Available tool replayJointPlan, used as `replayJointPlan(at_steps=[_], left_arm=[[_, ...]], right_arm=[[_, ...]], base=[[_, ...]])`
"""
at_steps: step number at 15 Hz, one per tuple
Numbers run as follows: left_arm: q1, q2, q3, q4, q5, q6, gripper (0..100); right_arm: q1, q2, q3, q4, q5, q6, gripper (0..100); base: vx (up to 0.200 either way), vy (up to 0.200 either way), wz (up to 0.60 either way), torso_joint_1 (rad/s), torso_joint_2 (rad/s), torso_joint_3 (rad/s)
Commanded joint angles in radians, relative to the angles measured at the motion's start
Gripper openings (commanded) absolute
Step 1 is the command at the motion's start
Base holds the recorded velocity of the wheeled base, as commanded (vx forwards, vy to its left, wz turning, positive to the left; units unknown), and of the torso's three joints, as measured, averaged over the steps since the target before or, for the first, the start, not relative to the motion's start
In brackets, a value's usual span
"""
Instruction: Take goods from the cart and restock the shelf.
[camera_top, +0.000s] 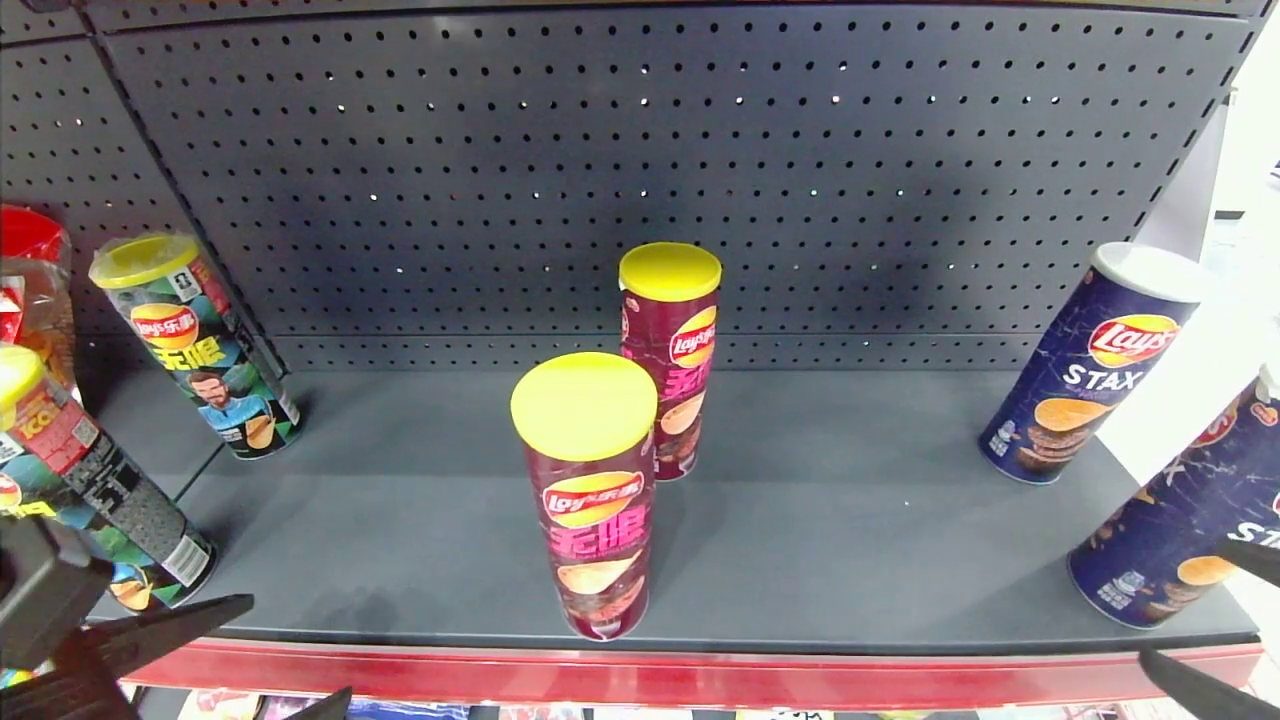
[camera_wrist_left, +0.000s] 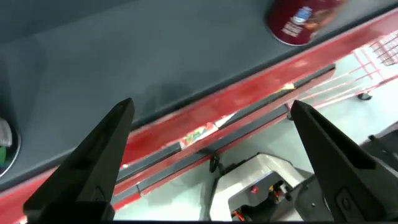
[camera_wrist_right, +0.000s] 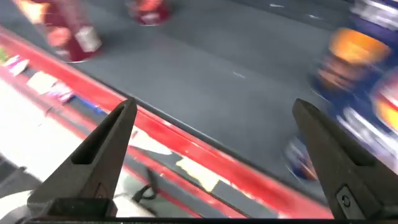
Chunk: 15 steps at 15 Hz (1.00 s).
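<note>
Two grippers, both empty with fingers spread wide: the left gripper hangs before the near-left end of the red front rail, the right gripper before its near-right end. On the grey shelf, mid-span, stand two upright cans: the near maroon can and the far maroon can. Blue cans stand right, green cans left.

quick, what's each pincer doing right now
Left pincer: open, holding nothing.
Right pincer: open, holding nothing.
</note>
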Motion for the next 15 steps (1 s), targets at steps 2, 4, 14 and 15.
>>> replayJointPlan(at_steps=[2,4,14,15], left_arm=[[-0.002,0.246,-0.064,-0.037,0.005,0.027,100],[-0.004,0.328,-0.103,-0.062,0.005,0.064,100],[-0.091,0.601,-0.288,-0.126,-0.001,0.064,100],[-0.091,0.611,-0.299,-0.126,-0.002,0.064,100]], right_arm=[[-0.114,-0.250,0.022,0.134,-0.015,0.015,100],[-0.152,-0.285,0.025,0.156,-0.020,0.036,100],[-0.186,-0.323,0.031,0.179,-0.020,0.053,100],[-0.186,-0.323,0.031,0.179,-0.020,0.055,100]], base=[[0.000,0.000,0.00,0.000,0.00,0.000],[0.000,0.000,0.00,0.000,0.00,0.000],[0.000,0.000,0.00,0.000,0.00,0.000],[0.000,0.000,0.00,0.000,0.00,0.000]])
